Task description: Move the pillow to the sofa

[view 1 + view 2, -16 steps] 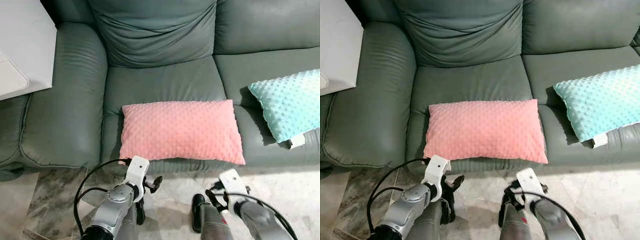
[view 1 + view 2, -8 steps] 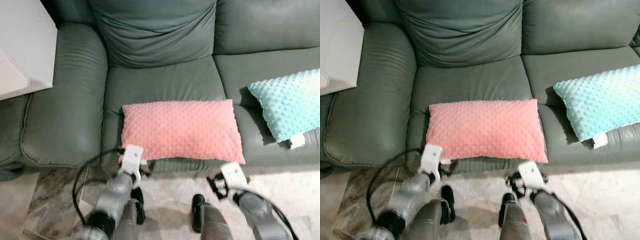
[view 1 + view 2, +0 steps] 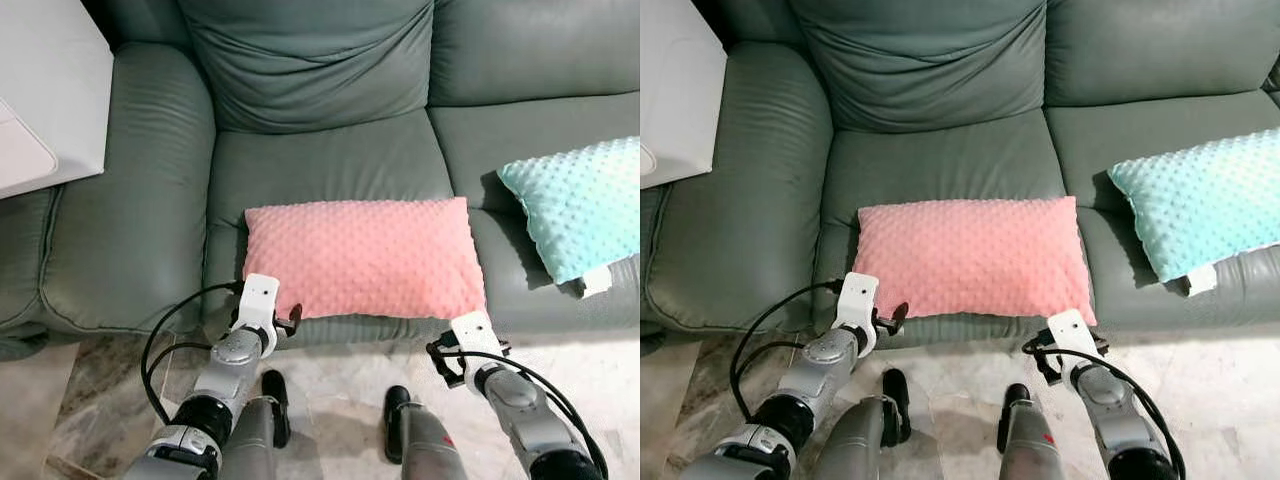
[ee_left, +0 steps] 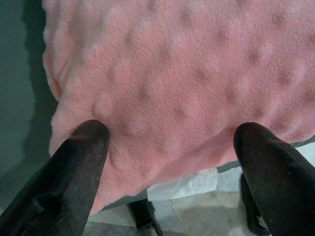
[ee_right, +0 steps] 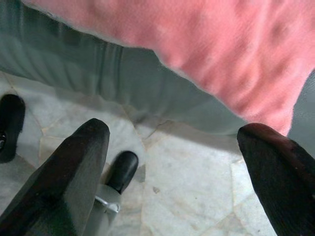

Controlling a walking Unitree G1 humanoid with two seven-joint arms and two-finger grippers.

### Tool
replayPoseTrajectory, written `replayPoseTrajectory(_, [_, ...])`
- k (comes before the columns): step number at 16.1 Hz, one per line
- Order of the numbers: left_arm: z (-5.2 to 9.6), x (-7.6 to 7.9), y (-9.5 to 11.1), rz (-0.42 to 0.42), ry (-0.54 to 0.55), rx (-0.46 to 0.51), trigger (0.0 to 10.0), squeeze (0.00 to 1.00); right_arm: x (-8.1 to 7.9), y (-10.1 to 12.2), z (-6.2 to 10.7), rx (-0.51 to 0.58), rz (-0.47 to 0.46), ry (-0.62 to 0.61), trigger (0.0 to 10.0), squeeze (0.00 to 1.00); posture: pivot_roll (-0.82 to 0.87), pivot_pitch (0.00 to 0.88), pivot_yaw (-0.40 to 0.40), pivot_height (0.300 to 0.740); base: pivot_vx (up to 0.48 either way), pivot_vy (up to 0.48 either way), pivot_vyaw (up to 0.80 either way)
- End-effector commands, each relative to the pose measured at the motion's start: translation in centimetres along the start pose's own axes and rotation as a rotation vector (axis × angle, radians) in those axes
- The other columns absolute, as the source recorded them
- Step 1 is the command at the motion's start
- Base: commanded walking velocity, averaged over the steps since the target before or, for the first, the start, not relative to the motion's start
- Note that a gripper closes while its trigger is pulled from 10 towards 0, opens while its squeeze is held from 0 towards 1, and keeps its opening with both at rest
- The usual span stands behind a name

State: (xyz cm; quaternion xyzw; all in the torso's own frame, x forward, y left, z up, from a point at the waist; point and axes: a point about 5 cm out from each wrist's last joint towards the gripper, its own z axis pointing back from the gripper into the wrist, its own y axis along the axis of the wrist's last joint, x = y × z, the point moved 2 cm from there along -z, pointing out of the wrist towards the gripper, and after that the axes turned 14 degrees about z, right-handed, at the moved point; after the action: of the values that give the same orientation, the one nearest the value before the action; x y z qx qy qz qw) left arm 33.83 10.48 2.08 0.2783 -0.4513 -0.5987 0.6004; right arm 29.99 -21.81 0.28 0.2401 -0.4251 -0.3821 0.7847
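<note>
A pink dotted pillow (image 3: 365, 258) lies flat on the seat of the grey-green sofa (image 3: 320, 165), its near edge hanging a little over the seat front. My left gripper (image 4: 172, 147) is open at the pillow's near left corner, with both black fingers (image 4: 78, 152) spread against the pink fabric (image 4: 187, 78). My right gripper (image 5: 172, 152) is open just below the pillow's near right corner (image 5: 231, 64), above the marble floor. In the eye views the left wrist (image 3: 258, 305) and right wrist (image 3: 470, 335) sit at the sofa's front edge.
A light blue dotted pillow (image 3: 580, 205) lies on the sofa seat to the right. A white table (image 3: 45, 90) stands at the far left beside the armrest (image 3: 130, 200). My black feet (image 3: 400, 420) stand on the marble floor (image 3: 340, 380) close to the sofa front.
Both arms have reached forward from beside my legs to the sofa front. The left gripper now meets the pillow's near left corner, the right one its near right corner.
</note>
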Motion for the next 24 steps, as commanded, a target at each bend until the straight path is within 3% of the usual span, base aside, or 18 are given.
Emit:
replayPoseTrajectory(1, [0.2,-0.8,-1.4,0.013,0.044,-0.043,10.0,0.00,-0.4,-1.4,0.1,-0.043,0.008,0.015,10.0,0.00,-0.01,0.488,0.087,0.740,0.000,0.000,0.00])
replayPoseTrajectory(8, [-0.4,-1.0,0.4,-0.008,0.099,0.031,10.0,0.00,0.7,0.5,-0.4,0.090,0.006,-0.121,10.0,0.00,0.01,0.497,0.101,0.740,0.000,0.000,0.00])
replayPoseTrajectory(12, [-0.5,-2.1,1.6,0.004,0.149,0.064,10.0,0.00,1.3,1.1,-0.8,0.096,0.032,-0.151,10.0,0.00,0.01,0.500,0.100,0.740,0.000,0.000,0.00])
replayPoseTrajectory(13, [-0.5,-2.5,2.0,0.008,0.164,0.072,10.0,0.00,2.1,1.2,-0.9,0.087,0.058,-0.179,10.0,0.00,0.02,0.503,0.100,0.740,0.000,0.000,0.00])
replayPoseTrajectory(16, [-0.5,-2.8,2.2,0.009,0.178,0.080,10.0,0.00,3.4,1.3,-0.8,0.068,0.132,-0.232,10.0,0.00,0.01,0.506,0.097,0.740,0.000,0.000,0.00])
replayPoseTrajectory(22, [-0.6,-2.7,3.1,0.016,0.203,0.120,10.0,0.00,4.5,2.0,-1.0,0.081,0.158,-0.264,10.0,0.00,0.02,0.507,0.090,0.740,0.000,0.000,0.00])
replayPoseTrajectory(24, [-0.6,-3.0,4.2,0.027,0.212,0.153,10.0,0.00,5.4,3.1,-1.2,0.099,0.185,-0.297,10.0,0.00,0.03,0.507,0.095,0.740,0.000,0.000,0.00])
